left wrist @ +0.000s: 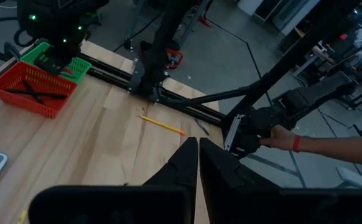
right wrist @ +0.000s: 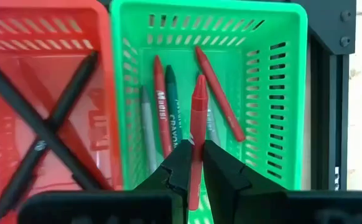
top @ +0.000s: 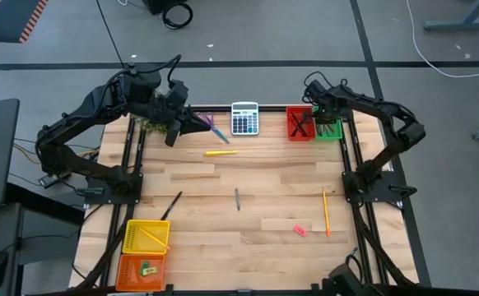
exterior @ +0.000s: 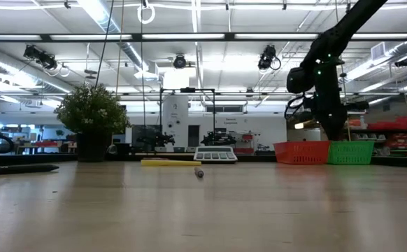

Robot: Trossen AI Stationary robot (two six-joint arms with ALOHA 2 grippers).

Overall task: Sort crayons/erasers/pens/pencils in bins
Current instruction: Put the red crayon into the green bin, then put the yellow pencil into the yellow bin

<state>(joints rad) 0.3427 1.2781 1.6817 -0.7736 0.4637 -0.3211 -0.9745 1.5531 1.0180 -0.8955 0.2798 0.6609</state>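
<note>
My right gripper (right wrist: pixel 195 157) stands over the green bin (right wrist: pixel 280 74), shut on a red crayon (right wrist: pixel 198 112). Several red and grey-green crayons (right wrist: pixel 162 106) lie on that bin's floor. Beside it, the red bin (top: pixel 299 123) holds two crossed black pens (right wrist: pixel 44 134). My left gripper (left wrist: pixel 198 163) is shut on nothing, raised near the table's far left (top: pixel 197 123). On the table lie a yellow pen (top: pixel 220 152), a black pen (top: pixel 171 205), a grey crayon (top: pixel 238 199), a pencil (top: pixel 326 212) and a pink eraser (top: pixel 299 230). My right gripper pinches the red crayon between its two fingers, at the crayon's rear half (right wrist: pixel 196 146). The fingers point steeply down from above, and the crayon runs along them. Its pointed end (right wrist: pixel 199 82) sticks out past the fingertips, down into the green bin.
A yellow bin (top: pixel 146 236) and an orange bin (top: pixel 142 270) sit at the near left corner. A grey calculator (top: pixel 244 117) and purple scissors (top: pixel 215 127) lie at the far edge. A person's hand (left wrist: pixel 280 138) holds equipment by the table's near right corner.
</note>
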